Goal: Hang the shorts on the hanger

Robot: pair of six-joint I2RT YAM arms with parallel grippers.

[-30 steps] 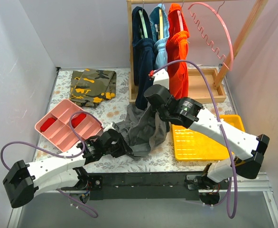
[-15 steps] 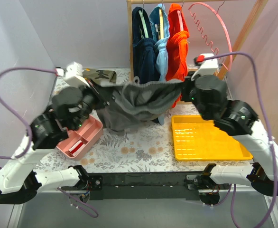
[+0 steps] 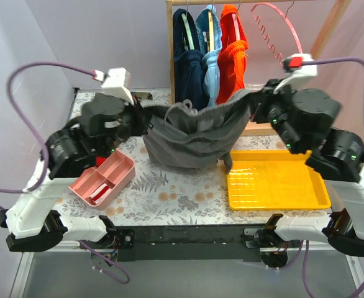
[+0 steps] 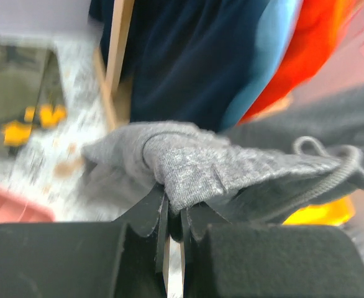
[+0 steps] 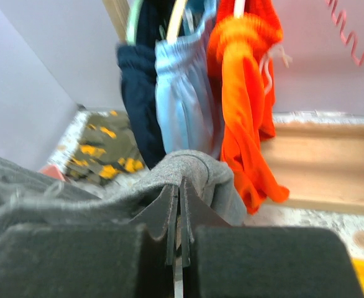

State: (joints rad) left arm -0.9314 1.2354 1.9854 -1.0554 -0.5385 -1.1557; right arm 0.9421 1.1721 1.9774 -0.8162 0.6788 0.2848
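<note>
The dark grey shorts (image 3: 191, 138) hang stretched in the air between my two grippers, waistband up, in front of the clothes rack. My left gripper (image 3: 146, 113) is shut on the waistband's left end, seen in the left wrist view (image 4: 174, 208) with the grey cloth (image 4: 232, 167) bunched over the jaws. My right gripper (image 3: 256, 102) is shut on the right end, seen in the right wrist view (image 5: 179, 192) under a grey fold (image 5: 194, 171). The pink hanger (image 3: 284, 25) hangs on the rail at the top right, above and behind my right gripper; its wavy bar shows in the right wrist view (image 5: 356, 37).
Navy, light blue and bright orange garments (image 3: 232, 56) hang on the wooden rack (image 3: 171, 62) just behind the shorts. A yellow tray (image 3: 275, 183) lies at the right, a pink divided tray (image 3: 104, 177) at the left. The camouflage garment (image 4: 20, 105) lies at the back left.
Both arms have lifted the shorts off the table, spread them wide and carried them up and back, nearer the rack and the pink hanger.
</note>
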